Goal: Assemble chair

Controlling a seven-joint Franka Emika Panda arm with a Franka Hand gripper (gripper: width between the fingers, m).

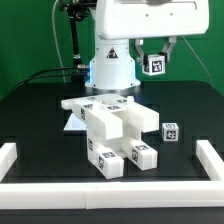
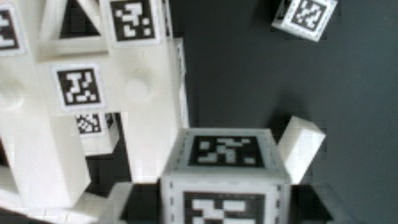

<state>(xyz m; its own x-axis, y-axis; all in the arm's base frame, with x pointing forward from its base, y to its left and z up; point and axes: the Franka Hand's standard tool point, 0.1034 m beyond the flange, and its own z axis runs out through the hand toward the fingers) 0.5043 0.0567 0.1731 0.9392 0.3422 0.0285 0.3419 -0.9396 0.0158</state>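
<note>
Up near the robot's base, the two-finger gripper (image 1: 154,61) is clamped on a small white tagged plastic cube (image 1: 154,67). The chunky white plastic chair assembly (image 1: 108,125) sits on the black table (image 1: 40,110) well below, towards the exterior view's left. In the wrist view, the held cube (image 2: 224,165) fills the foreground, with the assembly (image 2: 80,110) just beside it.
</note>
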